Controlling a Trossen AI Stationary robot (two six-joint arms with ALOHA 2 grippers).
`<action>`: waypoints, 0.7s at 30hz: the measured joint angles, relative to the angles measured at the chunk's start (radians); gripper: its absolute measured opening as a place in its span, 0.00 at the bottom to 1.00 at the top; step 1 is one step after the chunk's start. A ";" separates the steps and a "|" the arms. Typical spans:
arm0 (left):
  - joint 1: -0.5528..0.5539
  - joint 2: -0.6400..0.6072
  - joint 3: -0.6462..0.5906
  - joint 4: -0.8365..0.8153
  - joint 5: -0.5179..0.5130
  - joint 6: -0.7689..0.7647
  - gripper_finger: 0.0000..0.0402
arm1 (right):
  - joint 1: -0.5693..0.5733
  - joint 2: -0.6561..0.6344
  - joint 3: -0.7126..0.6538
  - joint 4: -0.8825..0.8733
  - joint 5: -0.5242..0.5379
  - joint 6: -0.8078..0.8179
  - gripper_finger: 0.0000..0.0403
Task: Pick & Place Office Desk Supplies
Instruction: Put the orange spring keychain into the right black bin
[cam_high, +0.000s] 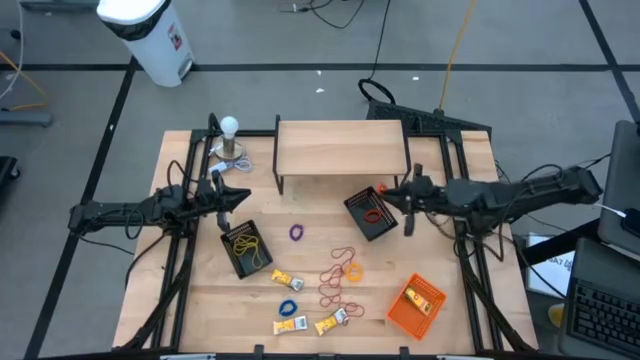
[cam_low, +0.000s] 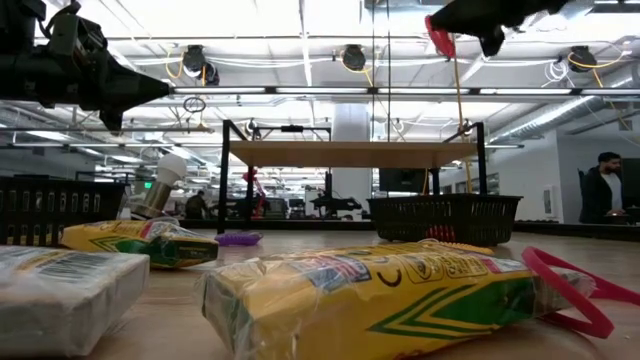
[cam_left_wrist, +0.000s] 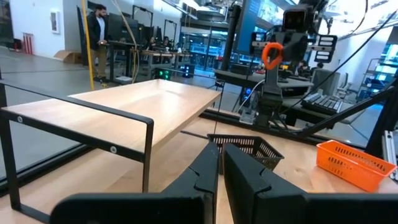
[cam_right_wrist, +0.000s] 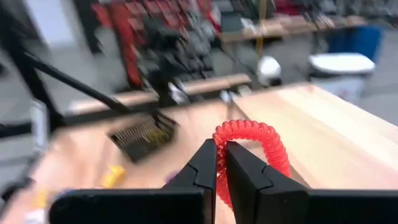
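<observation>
Yellow packets (cam_low: 380, 290) (label print unreadable); right pincer (cam_right_wrist: 221, 155) grips red coil (cam_right_wrist: 261, 140).

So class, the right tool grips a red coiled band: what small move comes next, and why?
Probably shift over the black mesh tray and open: the right tool, shut on the red coiled band, hangs near its edge. The left tool waits, shut.

Wooden shelf (cam_high: 342, 148) standing at table's back | two black mesh trays (cam_high: 247, 248) (cam_high: 370, 213) sitting below | orange tray (cam_high: 416, 305) lying front-right | possibly a lamp (cam_high: 230, 140) standing back-left
</observation>
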 joint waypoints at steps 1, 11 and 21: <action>0.000 0.000 0.000 0.000 0.000 0.001 0.06 | -0.005 0.033 0.045 -0.067 0.014 0.004 0.03; 0.000 0.000 0.000 0.000 0.000 0.001 0.06 | -0.078 0.367 0.204 -0.422 -0.042 0.158 0.03; 0.000 0.000 0.000 -0.003 0.000 -0.002 0.06 | -0.083 0.581 0.203 -0.430 -0.069 0.196 0.03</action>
